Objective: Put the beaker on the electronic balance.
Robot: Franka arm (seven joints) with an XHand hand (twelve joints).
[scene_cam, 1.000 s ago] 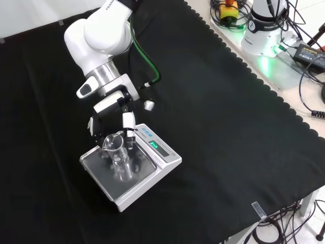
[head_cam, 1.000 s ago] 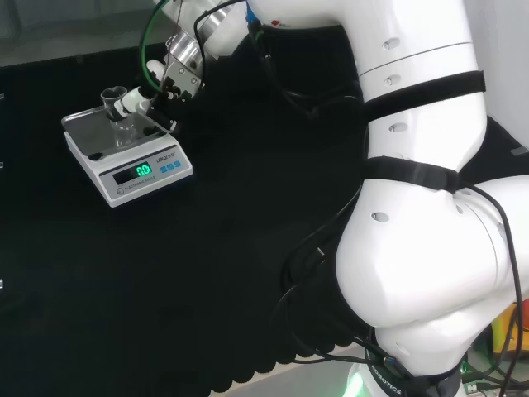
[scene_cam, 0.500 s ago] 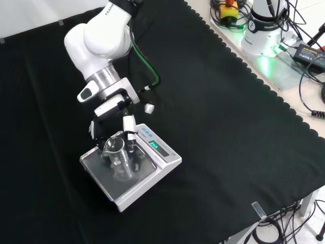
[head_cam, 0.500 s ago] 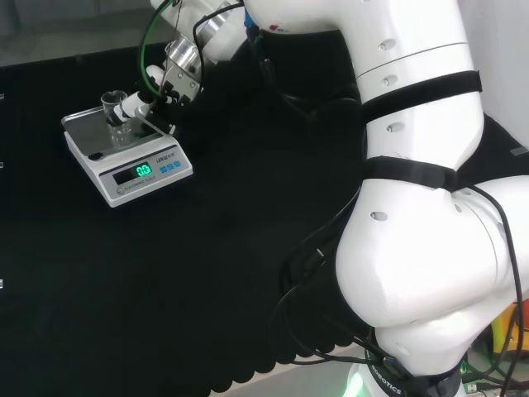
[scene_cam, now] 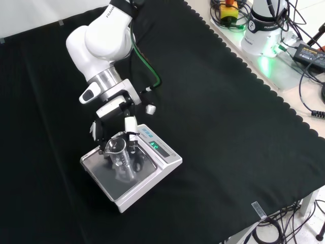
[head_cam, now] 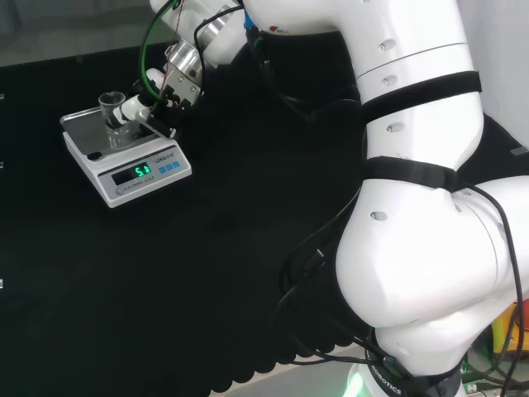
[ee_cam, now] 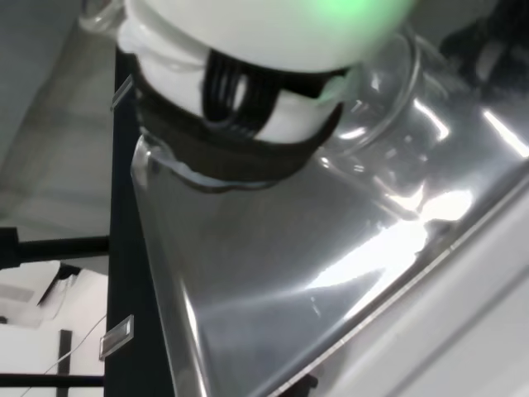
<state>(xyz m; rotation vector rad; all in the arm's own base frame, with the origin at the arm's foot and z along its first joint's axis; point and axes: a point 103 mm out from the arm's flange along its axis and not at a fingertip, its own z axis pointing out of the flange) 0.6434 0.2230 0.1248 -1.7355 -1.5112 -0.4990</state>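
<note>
Beaker [head_cam: 114, 117] of clear glass, small, with a round open rim and a thick base, stands upright on the steel pan of the electronic balance [head_cam: 89, 137] in the head view, toward the pan's far part. In the front view the beaker [scene_cam: 118, 152] rises from the middle of the balance [scene_cam: 163, 163], its wall throwing pale reflections onto the shiny plate below it. The balance is white, with a green lit display on its front panel. Just to the right of the beaker in the head view sits the hand [head_cam: 155, 93], black and white, its fingers reaching to the beaker's side and set round it; whether they press the glass or only stand against it cannot be told. In the wrist view a blurred white finger [ee_cam: 248, 74] lies against the beaker [ee_cam: 388, 107], above the balance pan [ee_cam: 273, 281].
</note>
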